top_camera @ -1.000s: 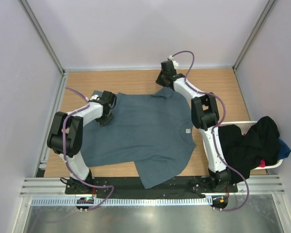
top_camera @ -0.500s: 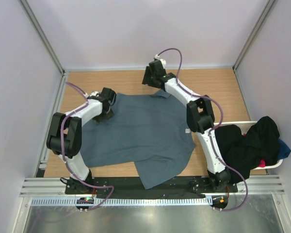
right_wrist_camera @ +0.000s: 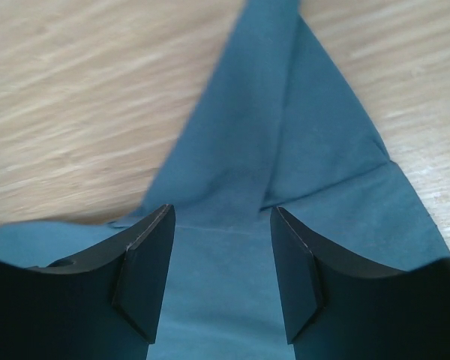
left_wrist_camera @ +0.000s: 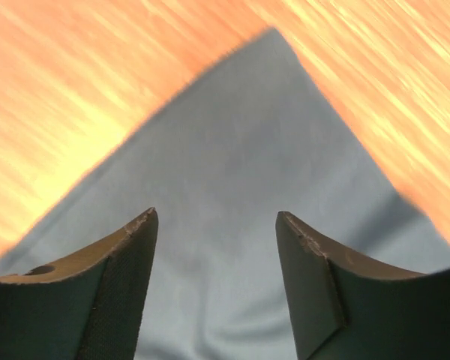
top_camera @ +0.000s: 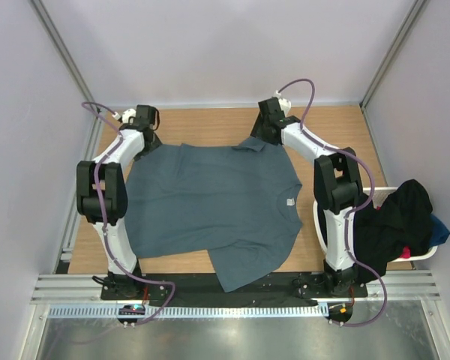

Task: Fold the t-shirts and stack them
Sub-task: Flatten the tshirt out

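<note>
- Slate blue-grey t-shirt (top_camera: 217, 202): laid open and mostly flat on the wooden surface (top_camera: 337, 131), between the two arms; one near corner turned askew and reaching over the near edge of the surface.
- Left tool (left_wrist_camera: 214, 217): fingers spread, nothing pinched; poised over the far-left corner of the shirt, with cloth below and bare wood beyond; wrist view smeared, contact with the cloth not determinable.
- Right tool (right_wrist_camera: 221, 211): fingers likewise apart and empty; placed at the far edge of the shirt, with a pointed flap of doubled cloth directly ahead; sleeve or neckband not distinguishable.
- Other t-shirts (top_camera: 390, 221): mostly black, with glimpses of blue and red; heaped unfolded in and over the white laundry basket (top_camera: 429, 253) at the right of the surface, apart from the spread shirt.
- Progress, as judged: early. One shirt laid out ready for folding, no deliberate fold made in it, no stack begun anywhere in view.
- Remaining, as judged: flattening of the askew near corner and the doubled flap; folding of this shirt; setting it down as the base of the stack; then the same sequence for each garment in the basket.
</note>
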`<move>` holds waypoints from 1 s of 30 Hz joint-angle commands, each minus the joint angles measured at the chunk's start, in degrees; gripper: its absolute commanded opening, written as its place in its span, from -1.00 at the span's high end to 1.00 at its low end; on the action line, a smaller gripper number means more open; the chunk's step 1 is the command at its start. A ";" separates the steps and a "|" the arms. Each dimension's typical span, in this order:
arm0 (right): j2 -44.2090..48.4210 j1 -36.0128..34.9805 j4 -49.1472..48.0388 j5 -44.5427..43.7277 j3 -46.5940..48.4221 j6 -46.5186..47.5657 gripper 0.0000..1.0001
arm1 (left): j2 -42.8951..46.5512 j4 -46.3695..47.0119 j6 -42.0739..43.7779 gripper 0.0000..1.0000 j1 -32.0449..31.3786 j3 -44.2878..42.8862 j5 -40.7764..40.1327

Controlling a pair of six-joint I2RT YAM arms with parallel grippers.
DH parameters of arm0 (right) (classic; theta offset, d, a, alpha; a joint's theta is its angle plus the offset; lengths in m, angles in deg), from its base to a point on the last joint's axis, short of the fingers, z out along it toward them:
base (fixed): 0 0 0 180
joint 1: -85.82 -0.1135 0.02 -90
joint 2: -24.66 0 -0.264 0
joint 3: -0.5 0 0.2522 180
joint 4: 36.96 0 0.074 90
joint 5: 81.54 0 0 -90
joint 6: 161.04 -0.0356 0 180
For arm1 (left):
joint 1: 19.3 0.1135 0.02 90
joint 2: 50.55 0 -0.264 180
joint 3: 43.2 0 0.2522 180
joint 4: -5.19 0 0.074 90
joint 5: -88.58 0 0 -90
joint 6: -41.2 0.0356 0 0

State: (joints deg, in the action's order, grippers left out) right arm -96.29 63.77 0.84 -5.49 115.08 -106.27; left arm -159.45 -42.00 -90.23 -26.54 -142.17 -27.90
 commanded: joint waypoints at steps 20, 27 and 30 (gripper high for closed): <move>-7.02 1.04 -2.85 1.47 -1.59 -5.29 0.09 | -15.81 -2.87 -7.78 0.14 9.53 -4.62 5.03; -8.08 1.04 -3.46 1.30 -1.32 -5.82 0.10 | -15.11 -2.08 -7.88 0.14 9.97 -4.00 5.12; -8.60 1.12 -4.86 1.04 -0.88 -6.08 0.14 | -14.59 -1.73 -7.09 0.14 9.97 -3.82 5.39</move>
State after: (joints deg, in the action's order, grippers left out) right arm -104.05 64.98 -1.48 -3.79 112.94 -111.18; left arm -172.43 -41.87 -96.85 -17.19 -147.13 -22.83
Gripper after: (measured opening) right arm 0.432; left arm 0.428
